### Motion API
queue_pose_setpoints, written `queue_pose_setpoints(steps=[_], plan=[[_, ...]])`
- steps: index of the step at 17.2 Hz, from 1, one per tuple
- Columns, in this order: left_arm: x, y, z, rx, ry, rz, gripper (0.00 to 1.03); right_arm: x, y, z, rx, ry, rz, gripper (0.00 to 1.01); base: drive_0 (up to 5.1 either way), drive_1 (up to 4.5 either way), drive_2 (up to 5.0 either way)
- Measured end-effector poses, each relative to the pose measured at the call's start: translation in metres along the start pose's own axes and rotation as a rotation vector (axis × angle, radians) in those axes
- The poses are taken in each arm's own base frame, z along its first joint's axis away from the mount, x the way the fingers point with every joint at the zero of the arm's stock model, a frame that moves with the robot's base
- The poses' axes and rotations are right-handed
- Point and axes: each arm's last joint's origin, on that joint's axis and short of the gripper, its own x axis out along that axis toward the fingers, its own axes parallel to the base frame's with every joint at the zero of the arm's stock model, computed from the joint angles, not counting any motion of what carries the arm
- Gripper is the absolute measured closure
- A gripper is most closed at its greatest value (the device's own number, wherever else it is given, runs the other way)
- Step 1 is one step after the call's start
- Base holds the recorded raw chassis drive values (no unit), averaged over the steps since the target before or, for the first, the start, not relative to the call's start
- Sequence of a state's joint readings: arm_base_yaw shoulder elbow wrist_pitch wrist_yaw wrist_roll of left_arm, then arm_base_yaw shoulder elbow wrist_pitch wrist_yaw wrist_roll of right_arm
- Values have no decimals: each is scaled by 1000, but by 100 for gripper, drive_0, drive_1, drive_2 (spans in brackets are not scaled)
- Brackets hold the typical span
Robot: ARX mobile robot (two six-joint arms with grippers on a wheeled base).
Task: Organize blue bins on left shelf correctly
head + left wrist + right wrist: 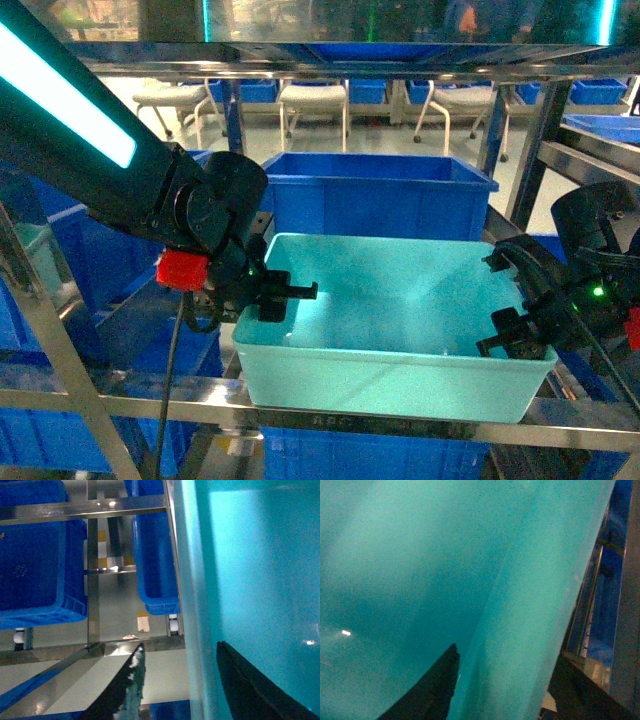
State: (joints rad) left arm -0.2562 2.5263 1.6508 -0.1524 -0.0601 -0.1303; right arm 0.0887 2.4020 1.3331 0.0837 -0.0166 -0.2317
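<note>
Steel left shelf, turquoise bin walls clamped by left pincer and right pincer, white chairs behind

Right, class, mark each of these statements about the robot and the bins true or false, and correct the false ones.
1. Each gripper straddles a side wall of the pale turquoise bin. True: the left gripper is at its left wall, the right gripper at its right wall.
2. The turquoise bin holds several small boxes. False: its inside is empty.
3. A dark blue bin sits directly behind the turquoise one. True.
4. The turquoise bin stands on the floor. False: it rests on the metal shelf.
5. White chairs stand in the background. True.
</note>
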Motion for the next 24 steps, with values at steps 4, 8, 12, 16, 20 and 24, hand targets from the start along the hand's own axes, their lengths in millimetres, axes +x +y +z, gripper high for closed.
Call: queue_pose_setpoints(steps=[4, 8, 12, 16, 20, 24], plan=[[-21, 10, 15, -72, -130, 13, 12, -17, -2, 12, -20, -140, -40, 5, 0, 0, 0], [-30, 11, 18, -79, -150, 15, 3, -25, -3, 18, -13, -181, -48, 3, 0, 0, 0], [-36, 12, 20, -85, -171, 15, 5, -33, -4, 21, -9, -205, -49, 3, 0, 0, 0], [-61, 15, 12, -110, -223, 21, 5, -55, -3, 13, 4, -253, -39, 3, 0, 0, 0], [-105, 21, -11, -123, -306, 63, 5, -102, -4, -6, 27, -327, -19, 3, 0, 0, 0], [-148, 31, -46, -119, -329, 102, 5, -149, 3, -39, 31, -342, 20, 3, 0, 0, 0]])
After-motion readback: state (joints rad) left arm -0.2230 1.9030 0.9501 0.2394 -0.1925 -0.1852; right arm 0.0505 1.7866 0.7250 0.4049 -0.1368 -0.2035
